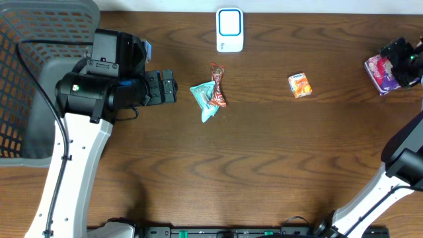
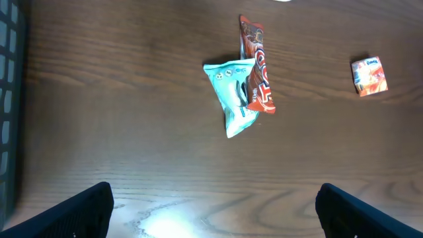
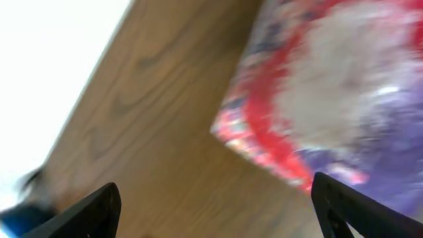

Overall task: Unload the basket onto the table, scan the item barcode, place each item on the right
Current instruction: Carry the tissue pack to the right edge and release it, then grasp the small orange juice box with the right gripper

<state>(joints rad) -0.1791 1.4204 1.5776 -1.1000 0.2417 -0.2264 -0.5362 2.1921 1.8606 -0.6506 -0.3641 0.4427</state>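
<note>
A pink and purple packet (image 1: 377,71) lies at the table's far right, blurred and large in the right wrist view (image 3: 344,92). My right gripper (image 1: 404,63) hovers over it, open (image 3: 215,208), with nothing between its fingers. A white barcode scanner (image 1: 229,30) with a blue outline stands at the back middle. My left gripper (image 1: 173,87) is open at the left (image 2: 215,211), pointing toward a teal packet (image 1: 205,99) (image 2: 231,96) that a red packet (image 1: 218,84) (image 2: 259,76) overlaps.
A small orange box (image 1: 300,85) (image 2: 369,75) lies right of centre. A grey mesh basket (image 1: 26,79) stands on the table's left side, behind the left arm. The overhead view's right edge runs just beside the pink and purple packet.
</note>
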